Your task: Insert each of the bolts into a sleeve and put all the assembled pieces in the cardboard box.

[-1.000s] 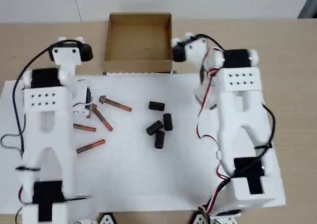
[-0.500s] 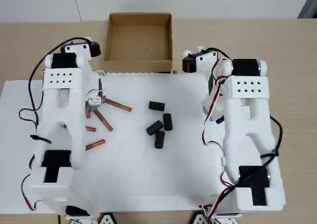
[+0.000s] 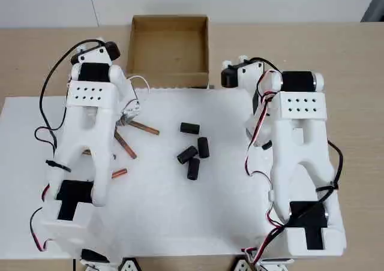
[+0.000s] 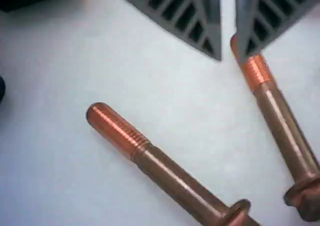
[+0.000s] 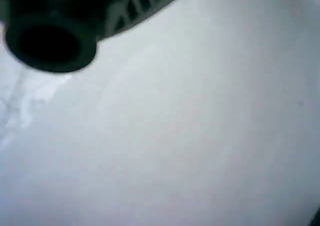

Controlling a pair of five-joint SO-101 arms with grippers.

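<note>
Δ last second: we see the left arm (image 3: 90, 133) swung forward over the bolts (image 3: 144, 128) | left gripper (image 4: 227, 51) low over the white mat (image 3: 180, 217), fingers (image 4: 192, 21) nearly closed and empty, one tip at the threaded end of a bolt (image 4: 282, 131) | sleeves (image 3: 189, 128) loose mid-mat, cardboard box (image 3: 170, 79) empty | we judge the first bolt pickup is imminent

The high camera looks down over the tan wooden bench (image 3: 348, 49); both wrist cameras face down, close to the white foam sheet (image 5: 200, 136) all three share.
</note>
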